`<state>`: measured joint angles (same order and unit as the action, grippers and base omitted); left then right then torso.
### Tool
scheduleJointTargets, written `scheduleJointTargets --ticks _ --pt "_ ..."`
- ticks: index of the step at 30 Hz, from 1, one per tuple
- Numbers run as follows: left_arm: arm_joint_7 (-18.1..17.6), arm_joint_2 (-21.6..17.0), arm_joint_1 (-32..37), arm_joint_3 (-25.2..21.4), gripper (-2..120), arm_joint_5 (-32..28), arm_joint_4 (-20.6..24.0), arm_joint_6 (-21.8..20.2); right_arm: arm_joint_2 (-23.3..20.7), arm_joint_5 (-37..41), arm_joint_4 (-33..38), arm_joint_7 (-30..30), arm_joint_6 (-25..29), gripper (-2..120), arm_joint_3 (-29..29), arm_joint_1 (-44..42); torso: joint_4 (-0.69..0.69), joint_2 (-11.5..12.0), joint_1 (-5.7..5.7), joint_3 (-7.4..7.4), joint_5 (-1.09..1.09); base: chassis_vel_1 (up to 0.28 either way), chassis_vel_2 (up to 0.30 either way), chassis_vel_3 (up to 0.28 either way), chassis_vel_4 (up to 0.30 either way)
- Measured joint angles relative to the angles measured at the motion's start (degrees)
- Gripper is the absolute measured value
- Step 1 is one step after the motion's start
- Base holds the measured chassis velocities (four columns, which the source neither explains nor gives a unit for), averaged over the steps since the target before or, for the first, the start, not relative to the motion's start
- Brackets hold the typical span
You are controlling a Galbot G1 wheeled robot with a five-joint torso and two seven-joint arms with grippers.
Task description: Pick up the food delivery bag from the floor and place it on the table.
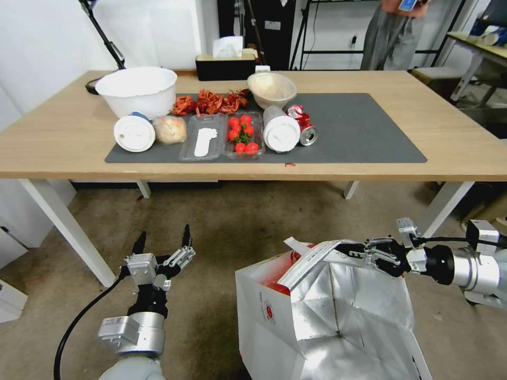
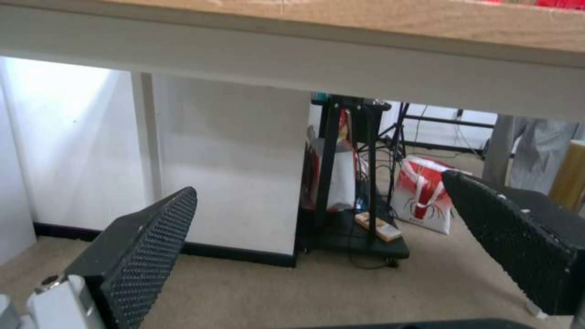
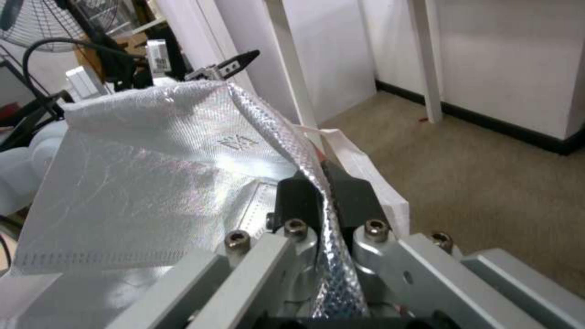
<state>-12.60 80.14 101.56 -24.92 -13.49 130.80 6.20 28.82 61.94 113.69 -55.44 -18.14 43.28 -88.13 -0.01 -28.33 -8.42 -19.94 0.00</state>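
Here, from the head view, the right gripper [image 1: 353, 248] is clamped on the upper rim of the food delivery bag [image 1: 322, 316], which stands open below the near edge of the table [image 1: 465, 142], its silver foil lining turned up toward the camera; whether its base is on the floor [image 1: 227, 221] or just clear of it cannot be told, since the lower edge of the view cuts the bag off. The left gripper [image 1: 163, 244] waits beside the bag, apart from it, fingers spread and pointing at the table. The dark grey mat [image 1: 369, 132] carries bowls, lidded cups, a tray of tomatoes and a crushed can on its left and middle, while its right third lies bare. In the left wrist view, the two black ribbed fingers [image 2: 152, 237] stand wide apart with nothing between them, carpet and the table's underside beyond. In the right wrist view, the two black pads [image 3: 299, 196] pinch a fold of the foil lining [image 3: 152, 183], a white handle [image 3: 365, 164] lying just beside them. By this showing the grasp is made, but the lift up to the tabletop and the release are still to do.
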Motion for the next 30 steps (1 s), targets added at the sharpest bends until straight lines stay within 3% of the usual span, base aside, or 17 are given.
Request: scheduleJointTargets --ticks 30 --pt "-0.7 0.16 0.08 0.3 100 0.13 -0.18 0.0 -0.31 -0.01 0.06 -0.26 0.04 0 0.05 0.0 0.0 -6.89 -2.61 -4.25 0.0 0.0 0.0 0.0 0.0"
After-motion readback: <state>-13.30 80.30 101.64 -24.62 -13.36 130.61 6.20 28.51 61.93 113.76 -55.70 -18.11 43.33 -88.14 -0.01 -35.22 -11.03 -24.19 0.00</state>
